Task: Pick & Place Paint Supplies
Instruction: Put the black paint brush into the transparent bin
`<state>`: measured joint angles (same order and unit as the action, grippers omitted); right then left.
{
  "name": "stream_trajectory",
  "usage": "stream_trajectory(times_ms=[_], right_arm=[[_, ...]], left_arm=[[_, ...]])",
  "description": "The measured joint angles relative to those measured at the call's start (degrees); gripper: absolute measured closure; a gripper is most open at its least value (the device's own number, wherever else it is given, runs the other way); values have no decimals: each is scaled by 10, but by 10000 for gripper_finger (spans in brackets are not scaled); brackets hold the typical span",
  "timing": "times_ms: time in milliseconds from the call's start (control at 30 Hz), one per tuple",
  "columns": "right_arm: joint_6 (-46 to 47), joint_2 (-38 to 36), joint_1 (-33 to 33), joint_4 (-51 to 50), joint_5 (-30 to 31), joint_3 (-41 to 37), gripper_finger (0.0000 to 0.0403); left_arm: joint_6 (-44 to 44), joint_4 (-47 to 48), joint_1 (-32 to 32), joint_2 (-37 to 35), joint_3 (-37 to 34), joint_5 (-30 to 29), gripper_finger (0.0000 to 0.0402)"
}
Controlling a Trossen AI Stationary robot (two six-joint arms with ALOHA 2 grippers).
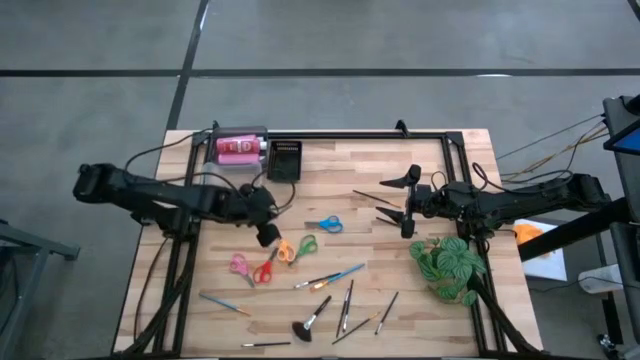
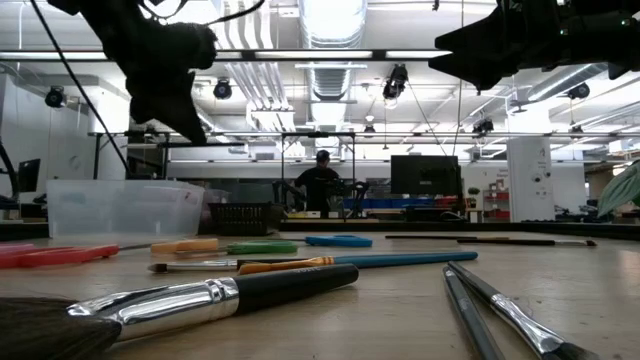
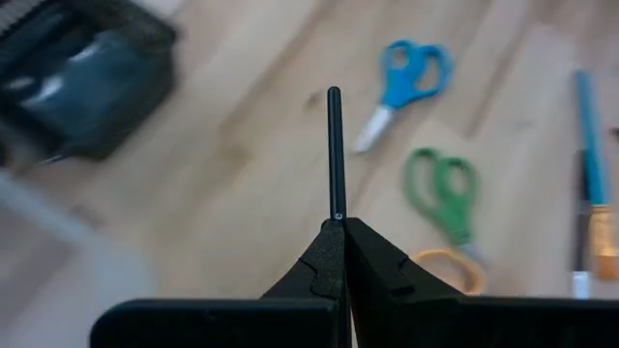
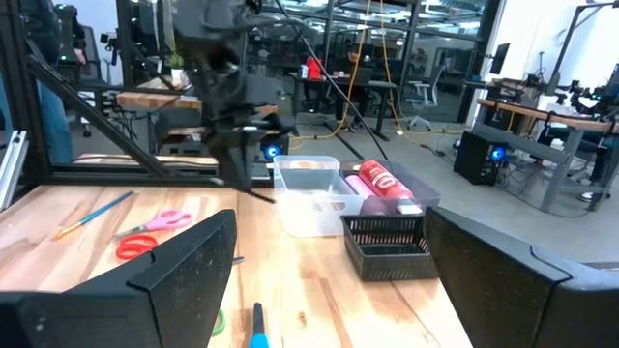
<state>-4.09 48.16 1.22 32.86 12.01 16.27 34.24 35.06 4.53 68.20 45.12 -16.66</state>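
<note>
Blurred brush bristles [image 2: 35, 330] cut off, left gripper [image 3: 337, 224] clamping black brush [image 3: 335, 155]

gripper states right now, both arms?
Left gripper: shut on a thin black brush handle, above the table.
Right gripper: open, holding nothing, hovering near the plant.
</note>
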Motion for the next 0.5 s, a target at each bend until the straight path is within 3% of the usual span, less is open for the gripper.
stream_trajectory(times_ms=[300,500], right_arm=[[0,0,0,0,0,0,72],[0,0,0,0,0,0,72]], left_arm=[[-102,191,-79,-10,71,8,396],[-192,266,-108,-10,103,-41,396]])
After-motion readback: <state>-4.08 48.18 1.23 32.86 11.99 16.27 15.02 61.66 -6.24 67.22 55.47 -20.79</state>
